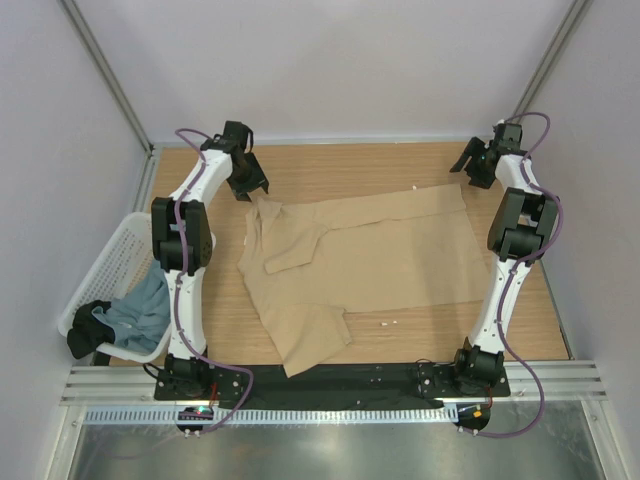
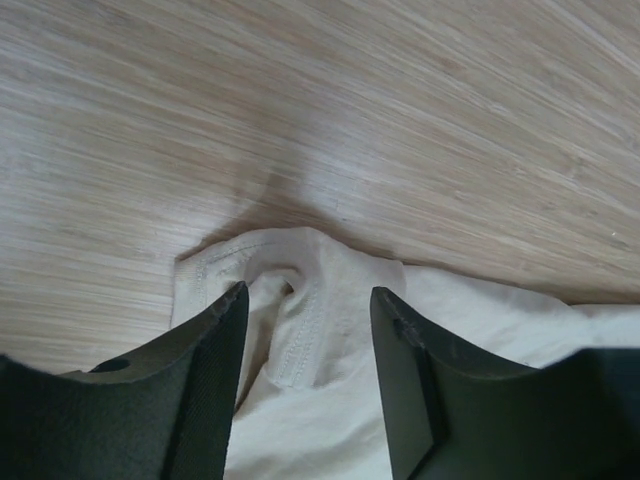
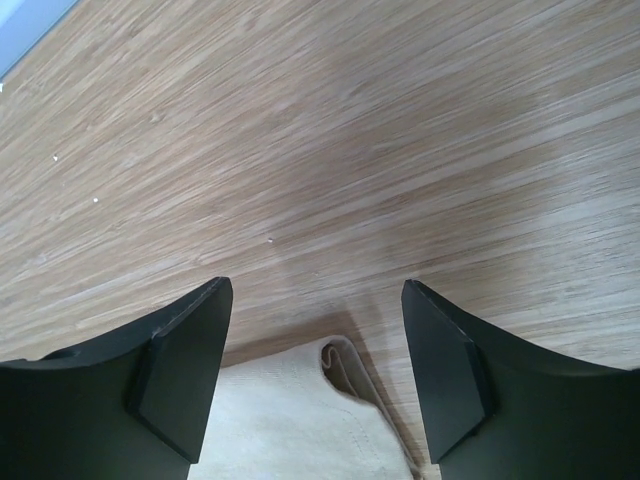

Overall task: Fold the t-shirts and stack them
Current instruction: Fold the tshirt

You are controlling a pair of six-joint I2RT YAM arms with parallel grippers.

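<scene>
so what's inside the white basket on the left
A crumpled grey-blue shirt lies in the basket, with a dark item at its near end. Whatever sits beneath them is covered.

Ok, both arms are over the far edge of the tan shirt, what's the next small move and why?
Probably lower both and close on the cloth: the left gripper and right gripper stand open, each straddling a far corner of the tan shirt, and neither grips anything.

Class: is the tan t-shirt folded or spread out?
Mostly spread: the tan t-shirt lies flat over the wooden table, one sleeve flopped across it, no tidy fold.
</scene>
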